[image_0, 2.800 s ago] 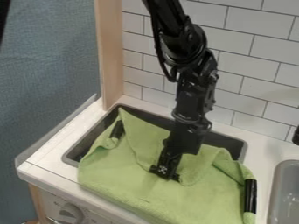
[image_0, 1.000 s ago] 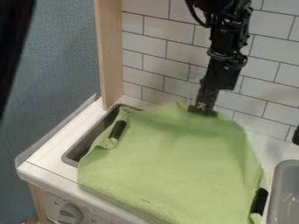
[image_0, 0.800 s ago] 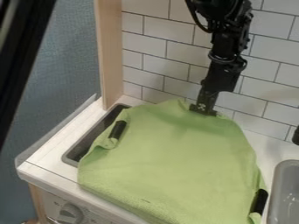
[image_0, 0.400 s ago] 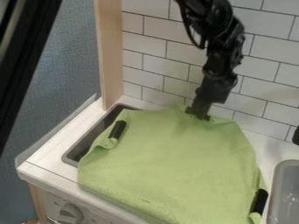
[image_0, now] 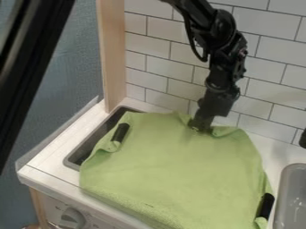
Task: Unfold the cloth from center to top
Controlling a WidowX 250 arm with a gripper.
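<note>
Cloth (image_0: 173, 170), top edge toward wall (image_0: 272, 91)

White counter (image_0: 51, 154), dark grey sink (image_0: 92, 145) set in. White tile wall (image_0: 156, 49) behind, pale wood post (image_0: 112, 56) at its left edge, blue wall (image_0: 78, 74) further left. Grey tub (image_0: 291, 197) at right, black object (image_0: 303, 137) beyond it, cut off. Round knob (image_0: 72, 218) on the front panel, low left. Dark bar (image_0: 28, 62) slants through upper left.

Soft, fairly even light covers the white tiles (image_0: 148, 50) and green cloth (image_0: 173, 170), with faint shading along its folds.
</note>
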